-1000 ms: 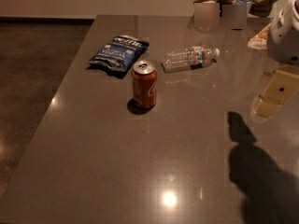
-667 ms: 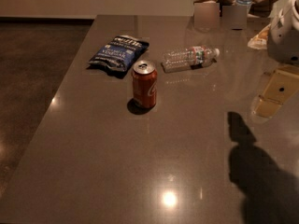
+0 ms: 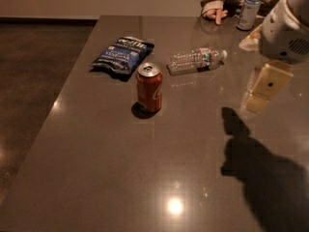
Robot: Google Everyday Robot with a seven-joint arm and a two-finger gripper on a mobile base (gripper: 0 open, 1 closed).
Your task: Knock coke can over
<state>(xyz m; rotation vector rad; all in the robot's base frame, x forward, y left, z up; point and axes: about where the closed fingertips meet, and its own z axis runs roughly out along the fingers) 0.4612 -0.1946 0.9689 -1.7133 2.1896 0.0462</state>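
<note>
The red coke can (image 3: pixel 149 87) stands upright on the grey table (image 3: pixel 96 168), left of the middle. My gripper (image 3: pixel 263 88), cream-coloured below a white arm housing (image 3: pixel 285 33), hangs above the table at the right, well to the right of the can and apart from it. Its shadow (image 3: pixel 251 163) falls on the table in front of it.
A dark blue chip bag (image 3: pixel 123 56) lies behind and left of the can. A clear plastic water bottle (image 3: pixel 195 60) lies on its side behind and right of it. At the far edge are a person's hand (image 3: pixel 215 11) and a bluish-topped can (image 3: pixel 248 12).
My gripper and its shadow have shifted a little to the left, toward the can. The coke can, bag and bottle have not moved.
</note>
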